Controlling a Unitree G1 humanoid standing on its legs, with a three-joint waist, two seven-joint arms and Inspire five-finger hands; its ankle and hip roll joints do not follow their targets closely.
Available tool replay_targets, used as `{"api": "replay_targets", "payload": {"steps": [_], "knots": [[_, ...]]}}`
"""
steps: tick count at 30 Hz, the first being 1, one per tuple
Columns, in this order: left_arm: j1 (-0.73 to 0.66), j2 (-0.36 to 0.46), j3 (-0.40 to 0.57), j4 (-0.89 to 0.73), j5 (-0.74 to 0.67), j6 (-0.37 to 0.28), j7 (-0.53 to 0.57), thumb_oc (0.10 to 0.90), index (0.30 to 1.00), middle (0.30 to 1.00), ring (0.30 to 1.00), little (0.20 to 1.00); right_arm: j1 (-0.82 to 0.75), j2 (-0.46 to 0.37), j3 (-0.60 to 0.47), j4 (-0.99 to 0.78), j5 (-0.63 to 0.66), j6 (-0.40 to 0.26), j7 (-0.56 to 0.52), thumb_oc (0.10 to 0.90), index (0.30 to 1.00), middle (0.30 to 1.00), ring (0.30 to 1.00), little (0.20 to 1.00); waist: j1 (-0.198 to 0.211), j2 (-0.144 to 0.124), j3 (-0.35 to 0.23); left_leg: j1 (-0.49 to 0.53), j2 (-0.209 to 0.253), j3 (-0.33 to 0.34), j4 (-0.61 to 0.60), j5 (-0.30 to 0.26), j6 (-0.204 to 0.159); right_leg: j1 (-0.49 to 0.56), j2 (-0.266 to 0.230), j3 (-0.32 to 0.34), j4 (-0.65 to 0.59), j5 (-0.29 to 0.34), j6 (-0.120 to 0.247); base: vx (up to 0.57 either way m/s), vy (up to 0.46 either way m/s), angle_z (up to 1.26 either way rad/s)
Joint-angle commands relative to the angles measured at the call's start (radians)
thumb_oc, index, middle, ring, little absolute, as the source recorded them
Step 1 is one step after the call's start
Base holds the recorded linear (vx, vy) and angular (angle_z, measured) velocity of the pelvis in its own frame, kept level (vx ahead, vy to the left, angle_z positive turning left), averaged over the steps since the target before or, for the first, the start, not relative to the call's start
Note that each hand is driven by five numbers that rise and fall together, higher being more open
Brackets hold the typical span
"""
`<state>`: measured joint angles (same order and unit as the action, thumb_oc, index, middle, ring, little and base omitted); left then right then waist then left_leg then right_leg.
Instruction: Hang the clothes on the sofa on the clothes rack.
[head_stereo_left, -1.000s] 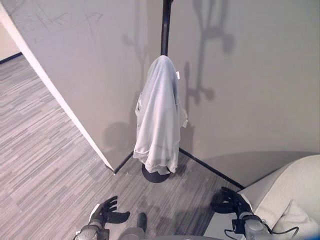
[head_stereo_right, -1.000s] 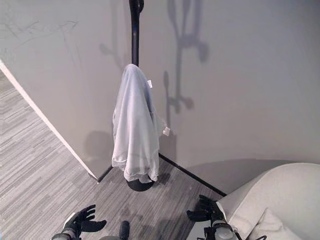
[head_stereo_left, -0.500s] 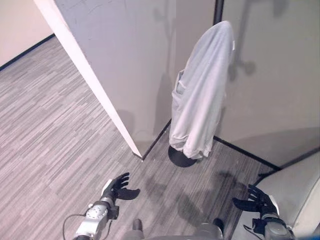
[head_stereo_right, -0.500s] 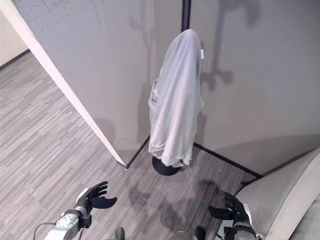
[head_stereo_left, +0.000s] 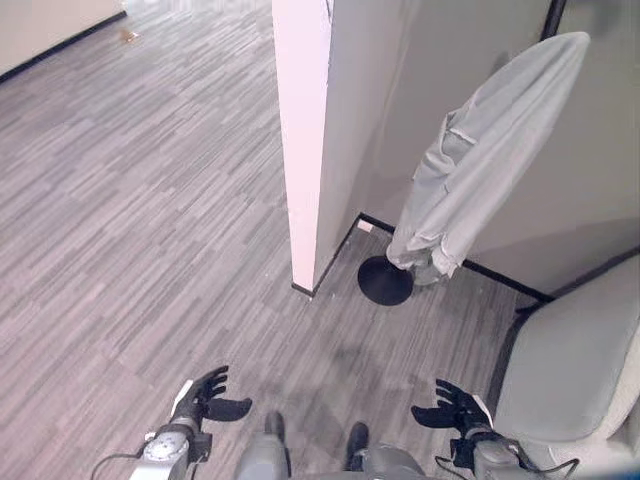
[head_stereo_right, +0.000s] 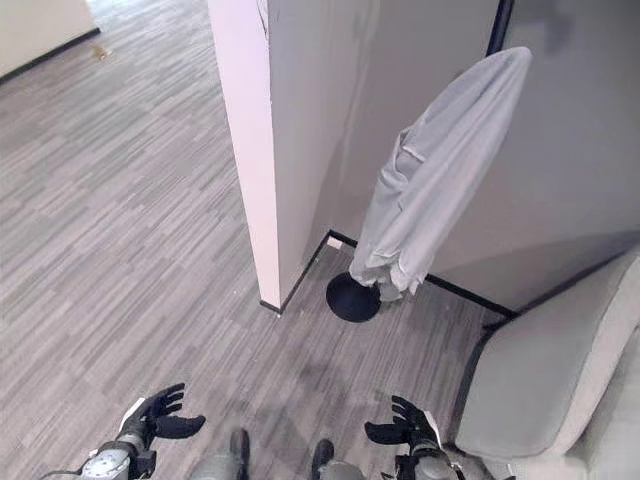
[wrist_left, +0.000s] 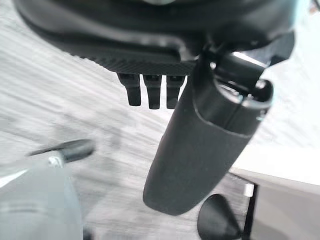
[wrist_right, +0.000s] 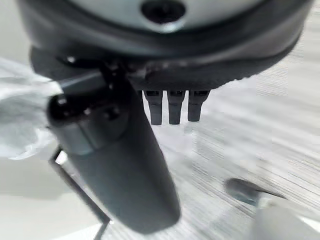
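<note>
You have a pale grey garment (head_stereo_left: 492, 160) already draped over the dark pole of the clothes rack (head_stereo_left: 560, 18), which stands in the corner at the far right; the cloth hangs down almost to the round black base (head_stereo_left: 385, 281) on the striped grey floor (head_stereo_left: 140, 200). So, judged from how things lie, the hanging itself looks done for this piece.

Your left robot hand (head_stereo_left: 205, 398) sits low at the near left, fingers spread and relaxed, holding nothing; the left wrist view shows straight fingers over bare floor. Your right robot hand (head_stereo_left: 451, 405) is at the near right, just beside the sofa (head_stereo_left: 560, 380), likewise spread and empty.

The part of the sofa seat that shows carries no clothes, but much of the sofa lies beyond the right edge, so you cannot tell whether more pieces wait there. If any do, you need to turn right and fetch them; if not, the task appears finished. A white partition wall (head_stereo_left: 305, 150) stands to the left of the rack.
</note>
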<state>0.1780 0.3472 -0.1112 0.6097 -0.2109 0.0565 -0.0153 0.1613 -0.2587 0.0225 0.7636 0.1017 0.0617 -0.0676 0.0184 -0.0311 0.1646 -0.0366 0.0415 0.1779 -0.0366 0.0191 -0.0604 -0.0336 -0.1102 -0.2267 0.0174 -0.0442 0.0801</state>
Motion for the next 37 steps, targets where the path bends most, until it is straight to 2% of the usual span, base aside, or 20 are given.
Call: {"api": "replay_targets", "payload": {"steps": [1, 10, 13, 17, 18, 20, 22, 31, 37], "knots": [[-0.043, 0.013, 0.034, -0.059, 0.049, -0.062, 0.005, 0.800, 0.900, 0.900, 0.900, 0.900, 0.010, -0.056, -0.012, 0.013, -0.009, -0.026, -0.010, 0.800, 0.900, 0.900, 0.900, 0.900, -0.010, 0.005, -0.035, 0.086, 0.000, 0.007, -0.051, -0.075, 0.022, 0.093, 0.047, -0.014, -0.105, 0.013, 0.036, 0.01, -0.018, -0.25], [-0.053, -0.007, 0.017, -0.008, 0.074, -0.064, 0.003, 0.800, 0.900, 0.900, 0.900, 0.900, 0.040, -0.041, -0.014, 0.090, 0.008, -0.029, 0.007, 0.800, 0.900, 0.900, 0.900, 0.900, -0.047, 0.010, -0.036, 0.145, 0.024, 0.057, -0.051, -0.081, 0.013, 0.124, 0.048, -0.006, -0.105, 0.005, 0.041, 0.03, -0.010, -0.16], [-0.055, -0.010, 0.015, 0.006, 0.077, -0.063, 0.003, 0.800, 0.900, 0.900, 0.900, 0.900, 0.039, -0.039, -0.012, 0.099, 0.009, -0.029, 0.011, 0.800, 0.900, 0.900, 0.900, 0.900, -0.048, 0.011, -0.034, 0.148, 0.026, 0.063, -0.051, -0.082, 0.012, 0.125, 0.048, -0.005, -0.105, 0.005, 0.042, 0.01, -0.002, -0.13], [-0.063, -0.019, -0.001, 0.126, 0.145, -0.060, 0.014, 0.800, 0.900, 0.900, 0.900, 0.900, 0.034, -0.040, 0.001, 0.103, 0.003, -0.029, 0.014, 0.800, 0.900, 0.900, 0.900, 0.900, -0.054, 0.016, -0.035, 0.165, 0.033, 0.093, -0.051, -0.086, 0.011, 0.126, 0.050, 0.009, -0.105, 0.008, 0.045, 0.04, 0.015, -0.19], [-0.068, -0.027, -0.004, 0.213, 0.175, -0.055, 0.028, 0.800, 0.900, 0.900, 0.900, 0.900, 0.028, -0.046, 0.012, 0.092, 0.000, -0.032, 0.013, 0.800, 0.900, 0.900, 0.900, 0.900, -0.054, 0.018, -0.040, 0.174, 0.035, 0.101, -0.051, -0.088, 0.010, 0.131, 0.050, 0.009, -0.105, 0.007, 0.045, 0.06, 0.027, -0.30], [-0.075, -0.035, -0.007, 0.285, 0.188, -0.053, 0.037, 0.800, 0.900, 0.900, 0.900, 0.900, 0.016, -0.054, 0.019, 0.085, 0.001, -0.036, 0.011, 0.800, 0.900, 0.900, 0.900, 0.900, -0.053, 0.020, -0.043, 0.177, 0.034, 0.100, -0.051, -0.088, 0.010, 0.137, 0.049, 0.006, -0.105, 0.005, 0.043, 0.06, 0.034, -0.04], [-0.078, -0.036, -0.007, 0.305, 0.191, -0.052, 0.040, 0.800, 0.900, 0.900, 0.900, 0.900, 0.006, -0.059, 0.025, 0.085, 0.001, -0.036, 0.010, 0.800, 0.900, 0.900, 0.900, 0.900, -0.053, 0.021, -0.044, 0.175, 0.033, 0.096, -0.051, -0.088, 0.009, 0.138, 0.048, 0.002, -0.105, 0.004, 0.044, 0.01, 0.007, 0.02], [-0.076, -0.058, -0.008, 0.338, 0.146, -0.063, 0.046, 0.800, 0.900, 0.900, 0.900, 0.900, -0.059, -0.073, 0.094, 0.062, -0.046, -0.039, 0.009, 0.800, 0.900, 0.900, 0.900, 0.900, -0.006, 0.020, -0.052, 0.165, 0.019, 0.048, -0.051, -0.083, 0.010, 0.163, 0.030, -0.055, -0.105, -0.004, 0.040, 0.03, 0.011, 0.24], [-0.094, -0.064, -0.022, 0.296, 0.121, -0.077, 0.062, 0.800, 0.900, 0.900, 0.900, 0.900, -0.093, -0.064, 0.123, 0.060, -0.044, -0.044, 0.002, 0.800, 0.900, 0.900, 0.900, 0.900, 0.021, 0.019, -0.056, 0.162, 0.005, 0.019, -0.051, -0.084, 0.013, 0.179, 0.016, -0.090, -0.105, -0.009, 0.040, 0.03, 0.010, 0.24]]}}
